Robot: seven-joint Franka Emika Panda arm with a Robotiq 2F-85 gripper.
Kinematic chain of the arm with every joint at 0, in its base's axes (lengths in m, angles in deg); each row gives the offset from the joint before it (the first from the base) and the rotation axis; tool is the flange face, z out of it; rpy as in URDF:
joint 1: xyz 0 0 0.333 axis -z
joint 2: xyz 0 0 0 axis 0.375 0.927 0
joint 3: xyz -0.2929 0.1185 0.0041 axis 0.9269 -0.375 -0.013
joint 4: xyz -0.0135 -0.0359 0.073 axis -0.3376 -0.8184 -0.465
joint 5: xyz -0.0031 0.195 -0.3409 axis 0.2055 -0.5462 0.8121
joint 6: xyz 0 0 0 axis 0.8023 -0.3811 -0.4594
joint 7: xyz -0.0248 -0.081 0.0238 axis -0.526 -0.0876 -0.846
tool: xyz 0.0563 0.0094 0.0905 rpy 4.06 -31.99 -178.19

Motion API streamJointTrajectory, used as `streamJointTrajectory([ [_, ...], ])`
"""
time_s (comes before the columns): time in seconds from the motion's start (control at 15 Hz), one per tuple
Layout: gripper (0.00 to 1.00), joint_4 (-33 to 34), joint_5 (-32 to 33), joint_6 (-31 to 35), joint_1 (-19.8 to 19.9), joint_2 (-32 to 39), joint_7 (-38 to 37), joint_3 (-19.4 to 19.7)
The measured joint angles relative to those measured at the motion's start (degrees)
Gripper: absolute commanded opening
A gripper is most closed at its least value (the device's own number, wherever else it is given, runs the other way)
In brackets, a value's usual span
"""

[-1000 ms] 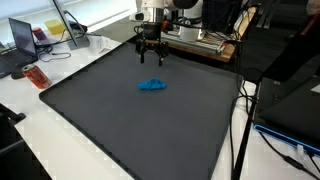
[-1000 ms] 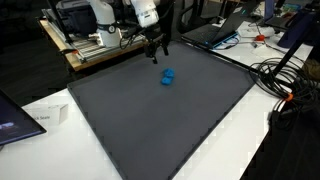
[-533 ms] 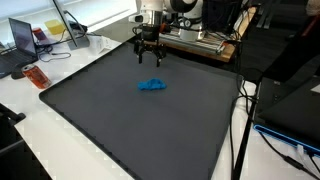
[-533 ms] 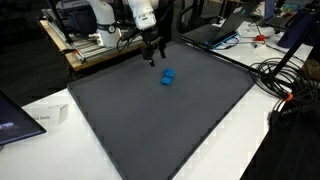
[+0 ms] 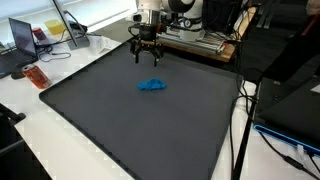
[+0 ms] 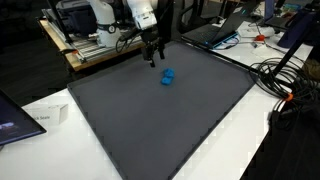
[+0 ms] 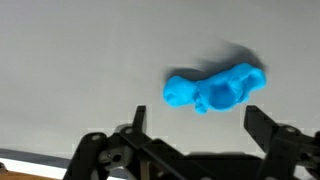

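Toward the far side of the dark mat (image 5: 120, 135) lies a small blue toy (image 5: 152, 85). The gripper (image 5: 147, 58) hangs just beyond it, raised, jaws wide open and empty. A sound grasp calls for centring across the toy's narrow width.

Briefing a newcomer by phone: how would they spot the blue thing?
A dark grey mat covers most of the table. In its far half, before the robot's open hand, lies a small lumpy object, the only bright blue thing there.
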Motion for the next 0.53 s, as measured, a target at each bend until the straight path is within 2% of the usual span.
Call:
streamJointTrajectory([
  [0.2, 1.0, 0.9, 5.6, -1.3, -0.1, 0.0, 2.9, 2.1],
  [0.53, 1.0, 4.2, 16.8, -9.8, -2.9, -0.2, 4.6, 6.1],
])
